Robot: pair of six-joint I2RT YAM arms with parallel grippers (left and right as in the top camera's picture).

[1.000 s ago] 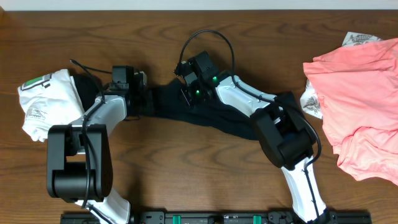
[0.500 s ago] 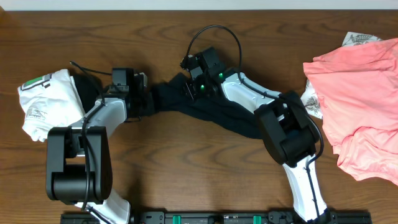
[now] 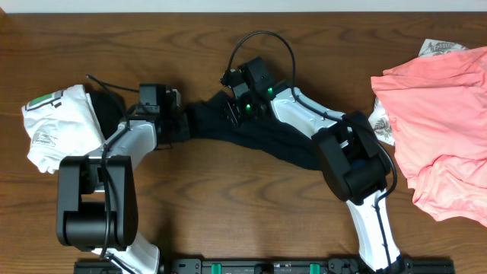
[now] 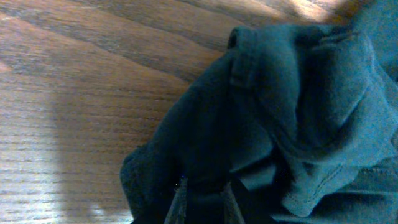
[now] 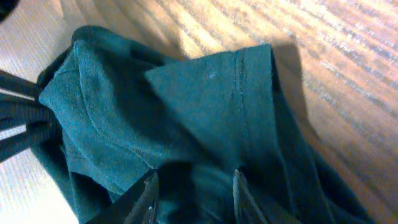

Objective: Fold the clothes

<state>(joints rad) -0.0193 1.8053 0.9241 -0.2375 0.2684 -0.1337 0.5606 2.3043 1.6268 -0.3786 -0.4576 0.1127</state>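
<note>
Limp black fabric shirt (image 3: 259, 141) lies bunched across the wooden table (image 3: 228, 221), one end between the closing left fingers (image 4: 178, 202), the right fingers (image 5: 147, 193) parted above it; light and floppy, probably best gripped at seamed edges

We see the overhead view evenly lit and sharp. Both wrist views are soft, the black shirt (image 4: 280, 124) tinted teal, with glare washing the table (image 5: 348, 37).

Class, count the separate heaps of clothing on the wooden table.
3: white, green-printed fabric heap far left; plain black fabric shirt centre; salmon-pink fabric heap right. Further garments may lie hidden within them.
</note>
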